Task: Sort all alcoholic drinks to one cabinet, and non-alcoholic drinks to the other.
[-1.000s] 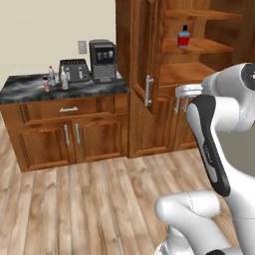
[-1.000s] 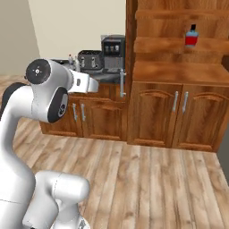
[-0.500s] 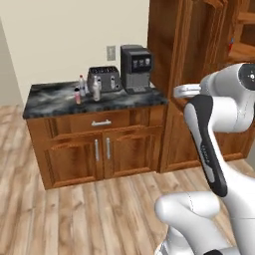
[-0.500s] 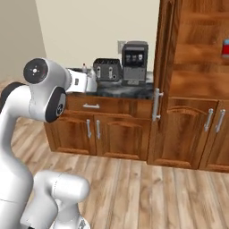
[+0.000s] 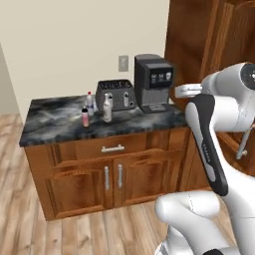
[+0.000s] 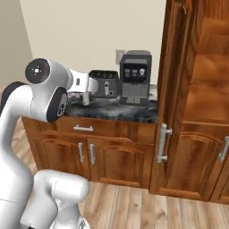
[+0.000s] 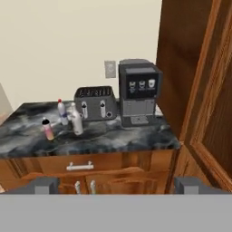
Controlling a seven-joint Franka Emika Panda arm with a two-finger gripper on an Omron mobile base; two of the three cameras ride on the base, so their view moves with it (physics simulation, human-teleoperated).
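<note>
Dark pincer (image 7: 116, 186) tips are seen spread apart, nothing held; an approach toward the bottles is judged in hand. Ahead and below, on the marble counter (image 7: 136, 138), a small bottle cluster (image 7: 68, 118) is to be reached. Beyond stand toaster (image 7: 94, 103) and coffee machine (image 7: 138, 90); to the right rises the cabinet (image 7: 199, 81), its shelves bare where visible

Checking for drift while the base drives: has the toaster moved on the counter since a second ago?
No. The toaster sits beside the coffee machine on the dark counter, same as before. The whole picture shifted, so the camera moved.
</note>
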